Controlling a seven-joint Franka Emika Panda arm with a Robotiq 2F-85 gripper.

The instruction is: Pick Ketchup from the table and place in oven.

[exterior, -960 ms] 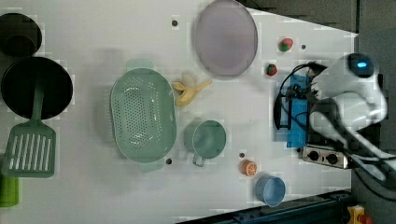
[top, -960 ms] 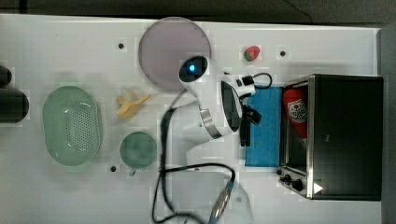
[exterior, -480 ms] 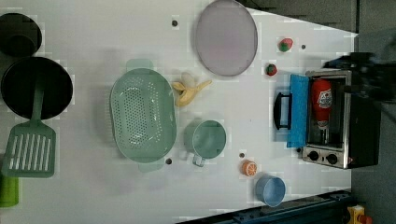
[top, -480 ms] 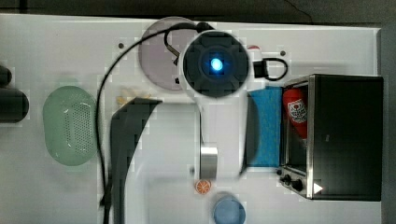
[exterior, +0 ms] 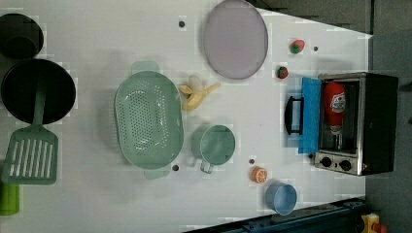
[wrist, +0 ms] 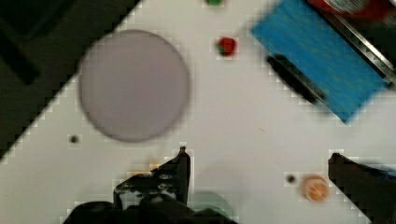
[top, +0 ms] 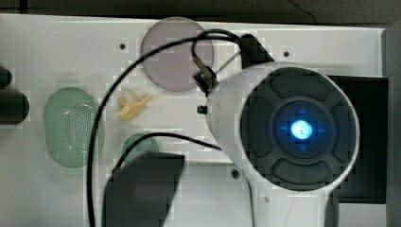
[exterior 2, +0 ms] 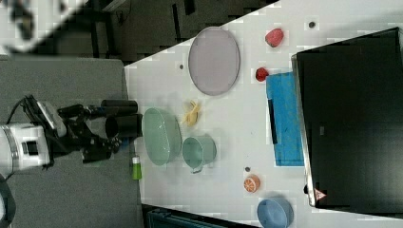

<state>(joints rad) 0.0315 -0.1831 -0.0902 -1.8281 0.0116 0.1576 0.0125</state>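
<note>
The red squeeze bottle of ketchup with its white label (exterior: pixel 334 109) already lies inside the black, steel-framed toaster oven (exterior: pixel 376 124), lengthwise behind the dropped blue door, off the white surface (exterior: pixel 121 204). The pincer (wrist: pixel 257 172) is released, jaws wide and empty, high above the surface. The bottle is likely light, smooth plastic that yields when squeezed — best gripped across its broad middle, not the tapered neck.
</note>
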